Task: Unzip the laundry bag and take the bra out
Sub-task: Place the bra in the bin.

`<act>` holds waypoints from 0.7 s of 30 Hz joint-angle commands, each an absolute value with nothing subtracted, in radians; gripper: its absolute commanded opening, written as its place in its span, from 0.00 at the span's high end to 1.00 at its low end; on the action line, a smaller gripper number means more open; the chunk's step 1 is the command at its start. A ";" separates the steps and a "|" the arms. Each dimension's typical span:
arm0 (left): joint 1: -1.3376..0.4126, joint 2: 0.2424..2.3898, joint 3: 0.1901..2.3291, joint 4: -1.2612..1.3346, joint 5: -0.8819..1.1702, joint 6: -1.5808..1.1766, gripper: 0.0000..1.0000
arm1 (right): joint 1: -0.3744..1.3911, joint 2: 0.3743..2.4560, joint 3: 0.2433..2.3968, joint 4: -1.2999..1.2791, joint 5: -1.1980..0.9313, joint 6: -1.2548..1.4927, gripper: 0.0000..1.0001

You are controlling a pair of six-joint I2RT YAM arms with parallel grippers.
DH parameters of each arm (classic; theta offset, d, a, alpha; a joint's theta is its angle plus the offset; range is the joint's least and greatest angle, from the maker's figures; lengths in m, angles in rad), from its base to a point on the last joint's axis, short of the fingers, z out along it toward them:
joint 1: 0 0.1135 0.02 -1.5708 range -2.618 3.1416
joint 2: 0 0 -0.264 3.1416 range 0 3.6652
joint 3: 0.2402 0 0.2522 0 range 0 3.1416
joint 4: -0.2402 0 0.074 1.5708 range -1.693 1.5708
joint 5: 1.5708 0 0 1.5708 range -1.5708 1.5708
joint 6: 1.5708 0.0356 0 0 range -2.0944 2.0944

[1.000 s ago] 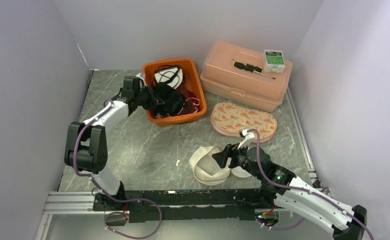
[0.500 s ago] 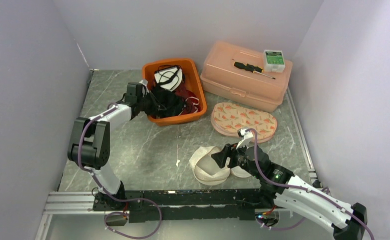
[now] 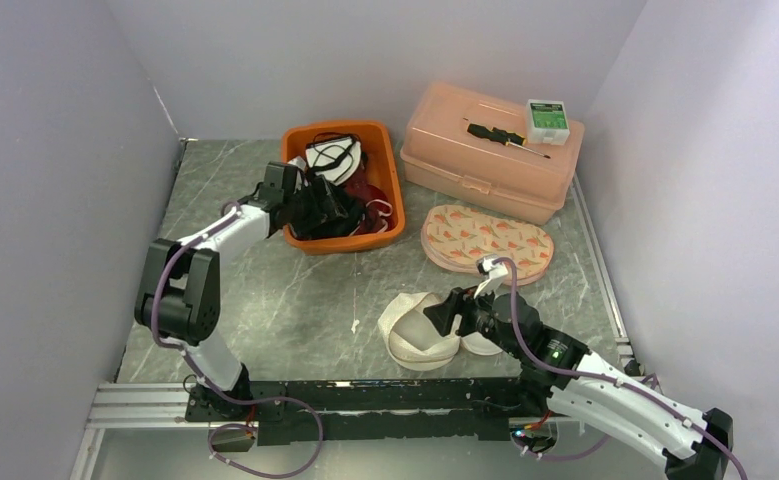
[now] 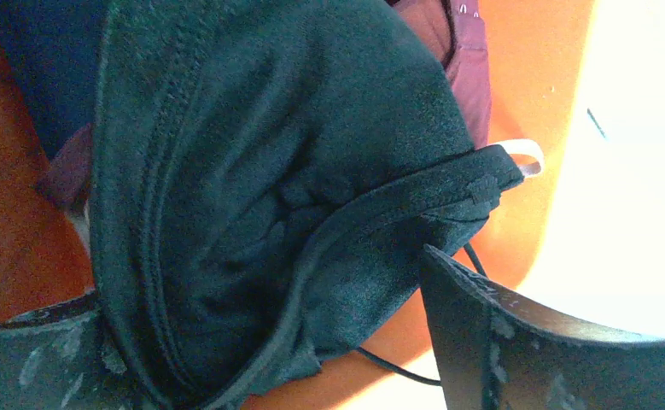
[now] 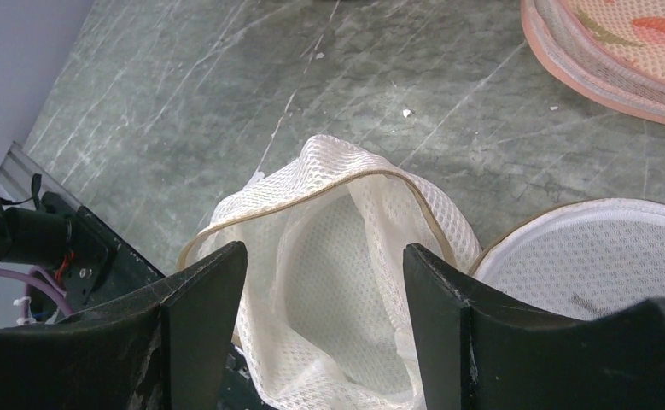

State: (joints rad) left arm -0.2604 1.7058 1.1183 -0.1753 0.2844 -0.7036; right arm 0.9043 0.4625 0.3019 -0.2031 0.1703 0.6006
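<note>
Top view was evenly lit w/ soft overhead light, sharp throughout; only faint shadows lay on the marble table [image 3: 265,290] in front of the orange bin [image 3: 350,243]. Left wrist pic: glare burned the bin's orange to white beside the black bra [image 4: 269,196]; fabric dim, slightly soft. Right wrist pic bright, mesh bag [image 5: 329,256] crisp, right gripper's fingers [image 5: 192,333] dark & blurred.

1. Bin [image 3: 360,243] stands rear centre; bra [image 3: 330,205] lies in it.
2. Lidded box [image 3: 485,165] sits right of bin, with screwdriver [image 3: 505,137] and carton [image 3: 547,119] on top.
3. Laundry bag [image 3: 415,330] lies front centre, flat pouch [image 3: 487,240] behind it.
</note>
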 commanded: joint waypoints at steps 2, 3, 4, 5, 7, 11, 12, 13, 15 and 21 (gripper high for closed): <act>-0.262 1.549 1.150 -0.342 0.159 -0.663 0.06 | 0.905 0.431 0.355 -0.227 0.197 0.579 0.29; -0.262 1.512 1.151 -0.359 0.150 -0.659 0.06 | 0.905 0.429 0.357 -0.231 0.199 0.578 0.29; -0.263 1.485 1.154 -0.374 0.141 -0.657 0.06 | 0.905 0.428 0.360 -0.234 0.203 0.574 0.29; -0.265 1.454 1.158 -0.389 0.136 -0.652 0.06 | 0.905 0.429 0.362 -0.235 0.206 0.570 0.29; -0.270 1.400 1.170 -0.412 0.129 -0.640 0.06 | 0.905 0.432 0.369 -0.238 0.209 0.564 0.29; -0.291 1.323 1.222 -0.442 0.156 -0.608 0.06 | 0.906 0.436 0.377 -0.237 0.212 0.552 0.29; -0.300 1.314 1.237 -0.445 0.167 -0.600 0.06 | 0.905 0.436 0.377 -0.233 0.213 0.552 0.29; -0.308 1.310 1.251 -0.442 0.182 -0.591 0.06 | 0.905 0.436 0.376 -0.230 0.212 0.553 0.29; -0.321 1.311 1.268 -0.409 0.216 -0.582 0.09 | 0.905 0.438 0.369 -0.221 0.208 0.555 0.29; -0.329 1.443 1.300 -0.310 0.244 -0.586 0.55 | 0.905 0.449 0.353 -0.202 0.189 0.572 0.30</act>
